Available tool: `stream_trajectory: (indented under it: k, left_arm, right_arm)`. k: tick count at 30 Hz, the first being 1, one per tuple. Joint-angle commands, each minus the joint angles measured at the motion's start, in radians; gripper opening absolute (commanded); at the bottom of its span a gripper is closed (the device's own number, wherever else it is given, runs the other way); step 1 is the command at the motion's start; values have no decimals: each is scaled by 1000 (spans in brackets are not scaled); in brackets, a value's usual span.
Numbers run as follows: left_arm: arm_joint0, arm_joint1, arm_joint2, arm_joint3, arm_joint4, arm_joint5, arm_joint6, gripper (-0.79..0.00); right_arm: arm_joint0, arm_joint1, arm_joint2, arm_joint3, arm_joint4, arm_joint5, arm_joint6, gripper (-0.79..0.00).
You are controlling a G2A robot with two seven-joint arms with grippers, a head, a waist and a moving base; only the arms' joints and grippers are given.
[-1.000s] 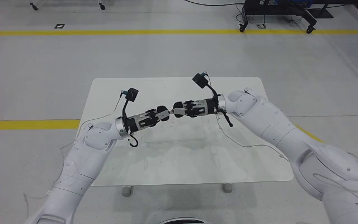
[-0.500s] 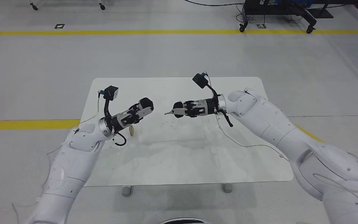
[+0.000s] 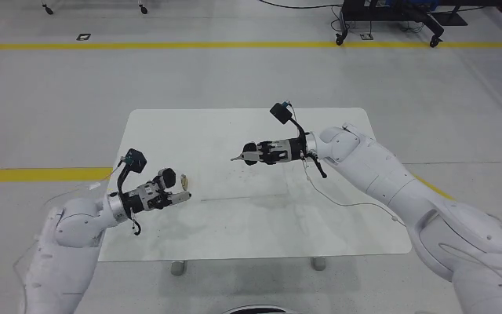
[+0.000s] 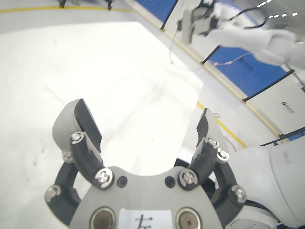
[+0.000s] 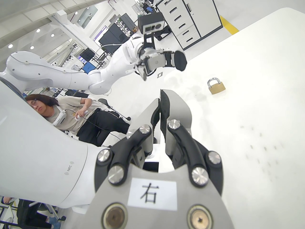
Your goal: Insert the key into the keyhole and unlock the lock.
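Top view showed the white worktop (image 3: 314,220) with both arms held over it. Left end effector (image 3: 180,196) hung just beside the lock (image 3: 183,180), apparently clear of it. Its own wrist view showed the jaws spread wide with nothing between the ribbed pads (image 4: 88,122). Right end effector (image 3: 245,154) sat well apart from the lock, on the side away from the left arm. Its fingers were pressed together on a thin pale sliver that stuck out of the tips towards the lock. That sliver I took for the key (image 3: 234,158), though it was too small to make out any teeth.

Lock itself stood upright and loose on the worktop, a small brass body with a silvery shackle (image 5: 213,79). Both shackle legs looked seated in the body, so it read as locked. Keyhole could not be seen.

Judged from that, insertion had not begun, and the step in hand was getting hold of the lock. Next move would call for the left end effector to close on the brass body, leaving the keyhole end bare and turned at the key. The grip would need to be firm, since a loose lock would likely slide away from the push. Blade and slot would then need lining up squarely
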Motion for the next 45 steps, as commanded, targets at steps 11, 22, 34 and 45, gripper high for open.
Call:
stream_trajectory:
  k: [11,22,34,45]
  left_arm:
    - [-35,-9,97,-45,343,438,61,0]
    - [-240,-38,263,143,394,481,63,-102]
    - [-253,-40,283,158,405,482,63,-511]
    - [-253,-39,284,160,414,493,60,-785]
  right_arm:
    - [0,0,0,0,0,0,0,-785]
    - [0,0,0,0,0,0,0,-785]
    - [0,0,0,0,0,0,0,-785]
    - [0,0,0,0,0,0,0,-785]
